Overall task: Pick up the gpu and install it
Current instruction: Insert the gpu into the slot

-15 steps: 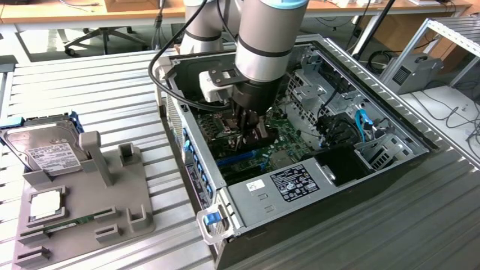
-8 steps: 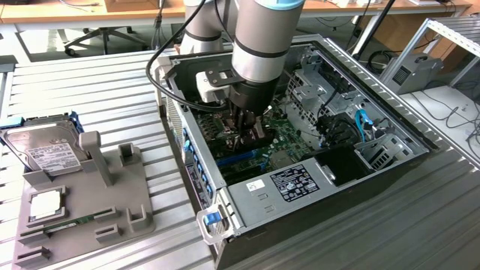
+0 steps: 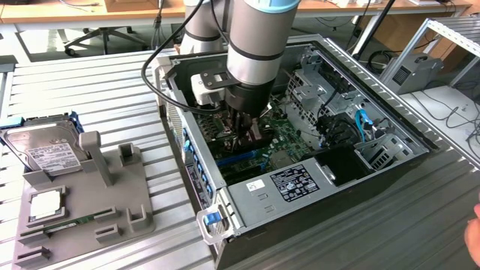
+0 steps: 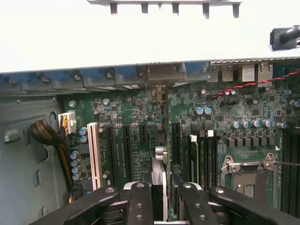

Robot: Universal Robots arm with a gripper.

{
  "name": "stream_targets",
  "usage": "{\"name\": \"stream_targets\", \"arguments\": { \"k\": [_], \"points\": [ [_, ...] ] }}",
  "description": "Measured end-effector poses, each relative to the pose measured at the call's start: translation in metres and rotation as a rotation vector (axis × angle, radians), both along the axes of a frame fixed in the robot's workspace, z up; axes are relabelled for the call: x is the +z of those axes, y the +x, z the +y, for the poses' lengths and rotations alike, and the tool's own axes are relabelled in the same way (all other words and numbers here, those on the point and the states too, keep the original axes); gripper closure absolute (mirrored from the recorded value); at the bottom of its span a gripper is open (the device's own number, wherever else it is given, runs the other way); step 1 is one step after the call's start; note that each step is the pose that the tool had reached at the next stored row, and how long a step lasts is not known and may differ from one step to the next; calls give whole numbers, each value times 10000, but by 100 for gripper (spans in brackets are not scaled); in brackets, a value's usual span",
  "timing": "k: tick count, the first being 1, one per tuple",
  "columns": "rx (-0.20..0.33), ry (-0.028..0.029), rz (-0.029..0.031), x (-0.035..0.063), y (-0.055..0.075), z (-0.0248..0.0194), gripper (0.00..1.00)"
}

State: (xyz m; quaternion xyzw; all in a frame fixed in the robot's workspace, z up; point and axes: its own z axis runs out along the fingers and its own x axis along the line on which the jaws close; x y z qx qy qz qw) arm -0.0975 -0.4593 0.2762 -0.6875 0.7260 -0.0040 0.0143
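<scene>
Almost no text can be read. The hard drive's white label (image 3: 51, 157) and the power supply's label (image 3: 294, 183) carry print too small to make out.

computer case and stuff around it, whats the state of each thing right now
computer case: side panel off, motherboard exposed
gpu: held edge-on between the gripper fingers, down over the motherboard slots
gripper: shut on the gpu, inside the case
CPU socket: empty, no cooler on it
hard drive: resting in the grey holder
memory stick: lying in its holder slot
</scene>
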Motion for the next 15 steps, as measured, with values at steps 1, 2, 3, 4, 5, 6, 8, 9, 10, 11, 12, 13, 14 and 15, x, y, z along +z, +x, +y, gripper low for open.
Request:
{"name": "stream_targets", "arguments": {
  "k": [1, 2, 3, 4, 5, 6, 8, 9, 10, 11, 12, 13, 14, 15],
  "points": [
    [0, 0, 0, -3, -6, 0, 73],
    [0, -1, 0, -3, -8, 0, 73],
    [1, -2, 2, -3, -9, -1, 73],
    [1, -3, 2, -3, -9, -1, 73],
    [1, -4, 0, -3, -9, -1, 73],
    [0, -2, -2, -3, -10, 0, 73],
    [0, -2, -3, -3, -10, -1, 73],
    [0, -2, -3, -4, -10, -1, 73],
    [0, -3, -3, -6, -10, -1, 73],
    [0, -2, -3, -10, -10, -1, 73],
    [0, -1, -3, -15, -10, -1, 73],
    [0, -3, -3, -19, -10, -1, 73],
    [0, -3, -3, -26, -10, -1, 73],
    [-1, -3, -3, -32, -10, -1, 73]
  ]
}}
